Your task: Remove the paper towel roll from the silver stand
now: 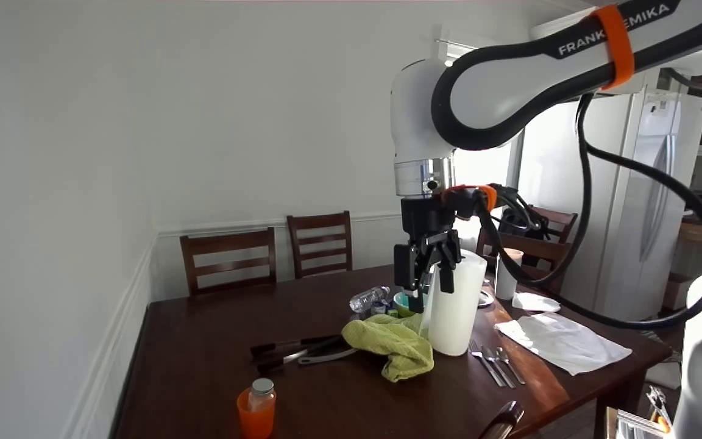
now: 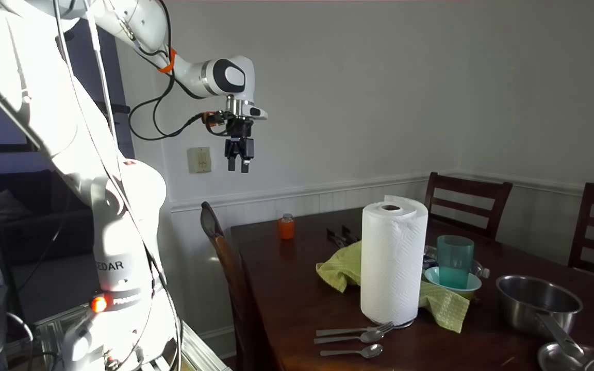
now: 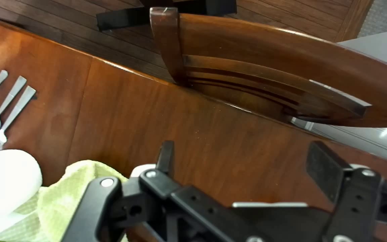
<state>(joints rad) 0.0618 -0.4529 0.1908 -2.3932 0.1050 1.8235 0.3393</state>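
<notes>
Reading what print I can from where I stand. Robot arm, upper right in an exterior view: "FRANK" and "EMIKA" in white capitals on black, orange strap crossing between the two. Lower left in an exterior view: "EDAR" in dark letters on the arm's white lower part; start of that word I can't make out. Below it, dark band with "FRAN" beside a glowing red light, remaining letters blurred.

Paper towel roll: right of centre, lower half, in both exterior views. Tall white cylinder, upright on the dark wooden table. Paper looks dimpled; round hole in its top, loose sheet edge poking up there. Wrist view has it glaring white, cut by the lower left edge. Silver stand: only a thin shiny rim visible, at the roll's foot.

Green cloth just beside the roll; fork with tines near the roll's foot, two spoons alongside.

Gripper: fingers wide apart, tabletop showing through the gap in the wrist view. Pointing down, left of centre in an exterior view, well apart from the roll.
</notes>
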